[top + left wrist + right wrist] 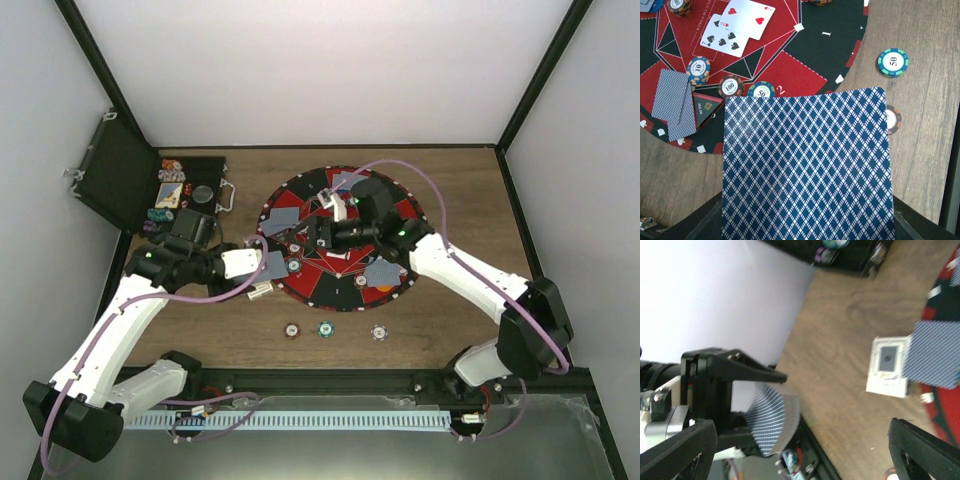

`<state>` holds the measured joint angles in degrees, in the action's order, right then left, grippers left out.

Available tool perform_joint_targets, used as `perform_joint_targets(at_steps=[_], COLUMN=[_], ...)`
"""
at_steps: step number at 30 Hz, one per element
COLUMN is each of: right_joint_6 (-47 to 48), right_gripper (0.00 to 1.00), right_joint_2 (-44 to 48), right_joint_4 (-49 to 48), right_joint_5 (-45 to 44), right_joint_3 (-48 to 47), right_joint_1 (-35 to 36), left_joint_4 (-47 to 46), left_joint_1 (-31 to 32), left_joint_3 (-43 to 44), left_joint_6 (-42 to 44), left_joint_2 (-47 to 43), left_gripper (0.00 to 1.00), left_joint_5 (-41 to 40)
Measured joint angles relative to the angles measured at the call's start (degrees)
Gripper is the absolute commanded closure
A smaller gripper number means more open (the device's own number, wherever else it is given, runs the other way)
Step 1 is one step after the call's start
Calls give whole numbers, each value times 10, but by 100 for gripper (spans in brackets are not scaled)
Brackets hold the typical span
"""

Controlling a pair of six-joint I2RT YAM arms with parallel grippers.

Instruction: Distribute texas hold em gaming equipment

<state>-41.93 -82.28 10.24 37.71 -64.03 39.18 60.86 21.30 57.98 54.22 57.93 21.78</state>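
My left gripper (250, 265) is shut on a white-sided deck; its blue-patterned top card (807, 165) fills the left wrist view and hides the fingers. My right gripper (318, 235) hovers over the middle of the round red-and-black mat (310, 185), jaws wide apart. Two face-up cards (737, 25), a face-down pair (675, 102) and chips (730, 86) lie on the mat. Brown (291, 329), teal (325, 328) and white (379, 331) chips lie on the wood before it.
A black hinged case (120, 180) stands open at the back left with chips in its tray (172, 190). More face-down cards lie on the mat at the left (284, 218), back (348, 181) and right (380, 270). A small white piece (258, 290) lies under the left gripper.
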Motion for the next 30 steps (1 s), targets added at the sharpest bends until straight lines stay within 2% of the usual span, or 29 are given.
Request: perform_joint_targets(at_steps=[10, 18, 30], right_joint_6=[-73, -110, -158], right_gripper=[9, 15, 20], right_joint_2=[-61, -75, -144], right_joint_4=[-56, -105, -167], right_joint_5=[54, 62, 80], right_joint_3=[0, 0, 0], right_joint_1=[67, 77, 106], left_joint_4=[-3, -4, -4], left_joint_1=[0, 0, 0], left_joint_3=[0, 0, 0], left_joint_6=[0, 0, 0], left_joint_2=[0, 0, -1], left_gripper=[94, 94, 94], left_joint_5=[0, 0, 0])
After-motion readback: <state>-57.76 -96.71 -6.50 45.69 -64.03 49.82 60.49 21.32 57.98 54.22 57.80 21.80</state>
